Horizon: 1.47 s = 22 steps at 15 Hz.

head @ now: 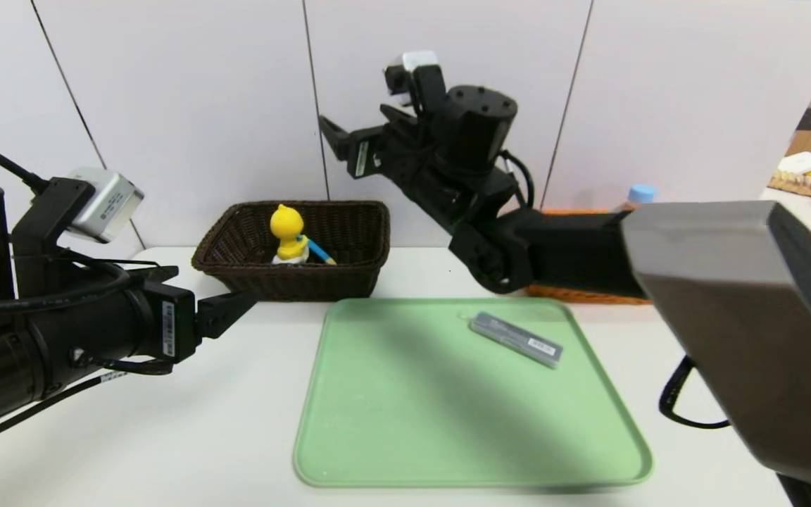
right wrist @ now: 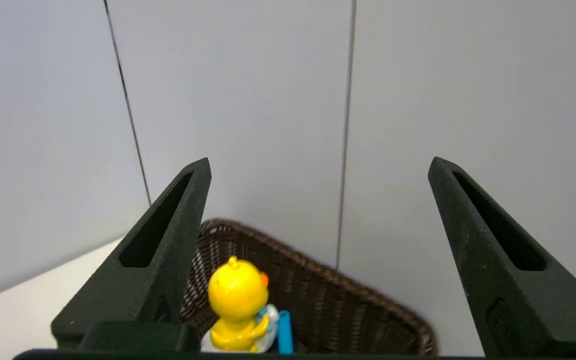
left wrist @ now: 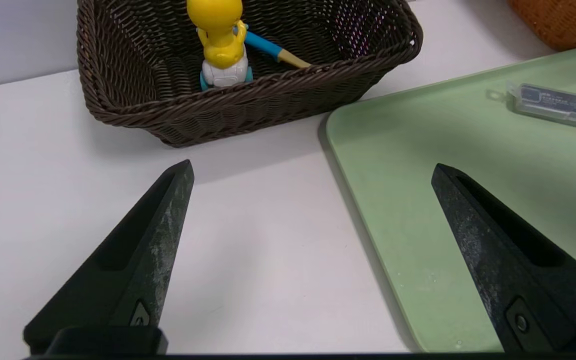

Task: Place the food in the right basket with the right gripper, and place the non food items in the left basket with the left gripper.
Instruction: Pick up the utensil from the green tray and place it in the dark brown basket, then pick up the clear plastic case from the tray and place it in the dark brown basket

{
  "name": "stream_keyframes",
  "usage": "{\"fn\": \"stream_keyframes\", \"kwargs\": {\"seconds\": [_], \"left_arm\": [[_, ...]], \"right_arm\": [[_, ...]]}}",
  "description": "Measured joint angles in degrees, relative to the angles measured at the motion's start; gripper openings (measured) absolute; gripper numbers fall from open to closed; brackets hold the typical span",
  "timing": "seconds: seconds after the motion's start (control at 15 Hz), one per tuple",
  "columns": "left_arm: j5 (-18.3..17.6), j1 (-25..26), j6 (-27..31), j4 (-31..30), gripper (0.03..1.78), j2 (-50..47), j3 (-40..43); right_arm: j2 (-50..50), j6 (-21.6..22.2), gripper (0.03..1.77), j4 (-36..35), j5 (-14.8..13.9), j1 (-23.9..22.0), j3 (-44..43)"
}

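Head view: small clear plastic drink bottle [head: 639, 196] mostly hidden behind the right arm; only its light-blue cap and a bit of the shoulder show. It stands at the rectangular orange-tan woven wicker basket [head: 588, 293], of which just strips of rim are visible above and below the arm; whether the bottle sits inside cannot be told for sure.

Rectangular dark brown woven wicker basket [head: 293, 246] at the back left of the white table [head: 166, 422]. Inside it: yellow duck toy on a white-and-blue wheeled base [head: 288, 236], upright, and a blue stick with a tan end [head: 321, 252] leaning just beside the duck. Flat grey rectangular case [head: 515, 340] lies on the pale green plastic tray [head: 448, 451], toward its far right corner, at a slant.

Right gripper [head: 331, 137]: raised high above the table, between the two baskets, pointing toward the wall and slightly upward. Right wrist view shows its fingers [right wrist: 168, 250] spread wide, nothing between them, touching nothing.

Left gripper [head: 236, 310]: low at the left, just in front of the dark basket, aimed forward and a little downward. Left wrist view shows the fingers [left wrist: 143, 250] fully apart, empty, one over bare table, the other over the tray's near edge.
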Motion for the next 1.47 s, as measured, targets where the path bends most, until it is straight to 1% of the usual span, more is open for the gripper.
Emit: {"fn": "stream_keyframes", "kwargs": {"seconds": [0.07,0.2,0.4,0.53,0.67,0.87,0.93,1.0,1.2,1.47], "left_arm": [[0.0,0.0,0.0,0.0,1.69,0.0,-0.3],[0.0,0.0,0.0,0.0,1.69,-0.2,-0.5],[-0.1,-0.1,0.6,0.0,1.69,-0.7,-0.8],[-0.1,-0.1,1.6,0.1,1.69,-0.9,-1.4],[-0.1,-0.6,2.3,0.1,1.69,-1.1,-2.2],[-0.2,-0.9,2.4,0.1,1.69,-1.3,-3.1],[-0.2,-0.9,2.4,0.1,1.69,-1.3,-3.2],[-0.2,-1.0,2.4,0.2,1.69,-1.4,-3.2],[-0.2,-1.0,2.4,0.2,1.69,-1.6,-3.2],[-0.2,-1.2,2.4,0.3,1.69,-1.7,-3.1]], "right_arm": [[-2.7,-0.2,1.55,3.1,0.1,0.1,0.0],[-8.9,-1.1,1.58,13.4,0.6,0.2,0.0],[-17.4,-3.3,1.63,34.3,1.8,-0.9,0.0],[-21.1,-4.4,1.64,47.0,2.2,-3.6,0.0],[-23.4,-4.4,1.66,57.0,2.2,-6.8,0.2],[-26.2,-3.2,1.67,71.0,2.6,-11.4,2.1],[-27.1,-2.3,1.68,73.8,2.8,-12.6,3.6],[-27.8,-1.3,1.68,75.2,3.1,-13.3,5.4],[-30.7,0.0,1.69,76.1,4.8,-13.7,11.0],[-34.8,0.2,1.69,76.2,5.1,-13.5,18.7]]}}
